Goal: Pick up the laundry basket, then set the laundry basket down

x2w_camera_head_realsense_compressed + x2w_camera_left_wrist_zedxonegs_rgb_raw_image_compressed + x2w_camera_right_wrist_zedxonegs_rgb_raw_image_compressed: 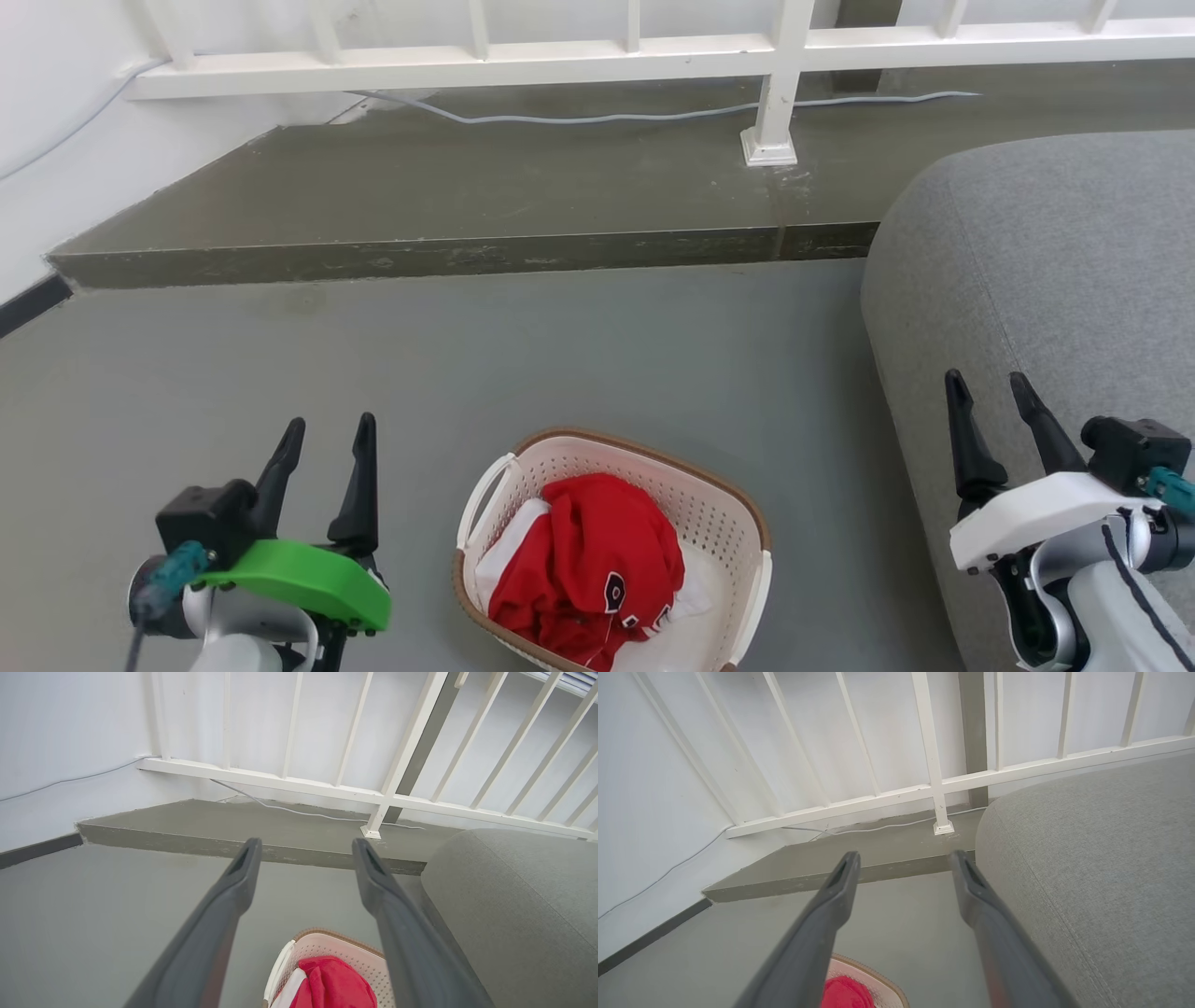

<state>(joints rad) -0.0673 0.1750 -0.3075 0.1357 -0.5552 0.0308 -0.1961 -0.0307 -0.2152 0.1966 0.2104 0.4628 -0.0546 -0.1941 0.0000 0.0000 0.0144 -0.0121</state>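
With the left gripper [331, 422] and right gripper [985, 378] both spread and empty either side of the laundry basket [711, 511], which sits on the floor [560, 355] near the sofa [1046, 280], an uneven lift could tip it, since the red garment [588, 551] seems heaped toward its cropped near end.
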